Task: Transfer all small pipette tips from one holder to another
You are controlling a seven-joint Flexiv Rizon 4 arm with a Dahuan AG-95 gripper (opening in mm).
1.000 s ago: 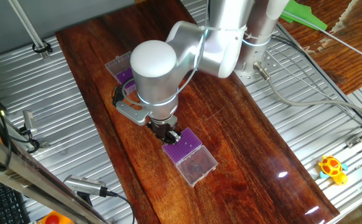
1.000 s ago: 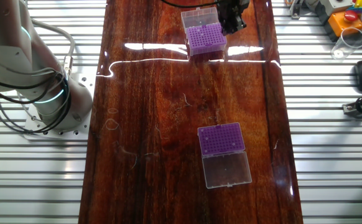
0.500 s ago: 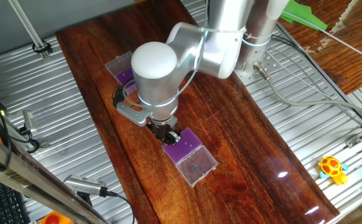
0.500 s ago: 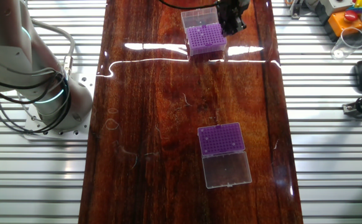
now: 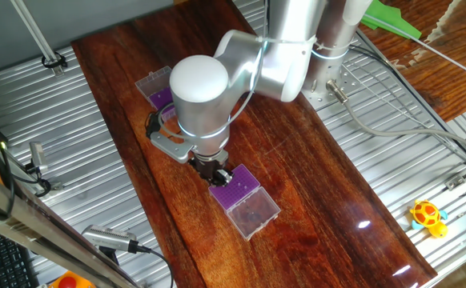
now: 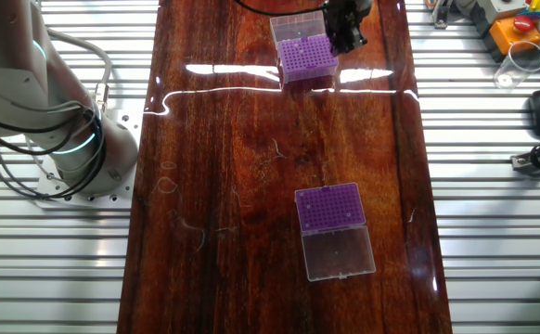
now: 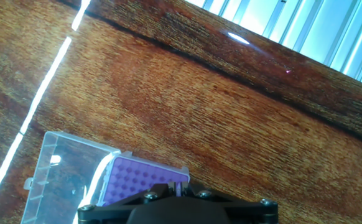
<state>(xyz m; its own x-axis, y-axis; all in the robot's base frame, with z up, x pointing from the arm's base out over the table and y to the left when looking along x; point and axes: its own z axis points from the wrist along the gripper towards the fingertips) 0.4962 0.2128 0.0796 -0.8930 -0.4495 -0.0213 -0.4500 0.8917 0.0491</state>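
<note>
Hand view shows the purple tip rack [image 7: 145, 178] directly below the hand, its clear hinged lid [image 7: 66, 169] lying open to the left on the worktop [image 7: 187, 93]. The fingertips show at the bottom of the frame, nearly closed together, but whether the hand is holding a tip cannot be told. No individual tips can be made out at this resolution.

One fixed view places the hand [image 5: 215, 170] over the near edge of that holder [image 5: 234, 190], with its lid [image 5: 254, 212] folded out beyond it. A second holder [image 5: 159, 92] sits farther up the worktop, partly hidden behind the arm's wrist. The other fixed view confirms the layout: the hand [image 6: 347, 35] at the right corner of the far holder [image 6: 307, 57], and the other holder [image 6: 330, 206] with its open lid [image 6: 340, 251] well apart, nearer this camera.

Judgement: the step in hand is either seating on or picking from a hole at the rack's edge. To do it well:
- keep the fingers vertical over the chosen hole; a tilted approach would jam against the grid.
- descend straight, lift straight; a sideways drag could shift the light rack.
- stay clear of the open lid.
- which holder is source and which is destination cannot be told from these views.
</note>
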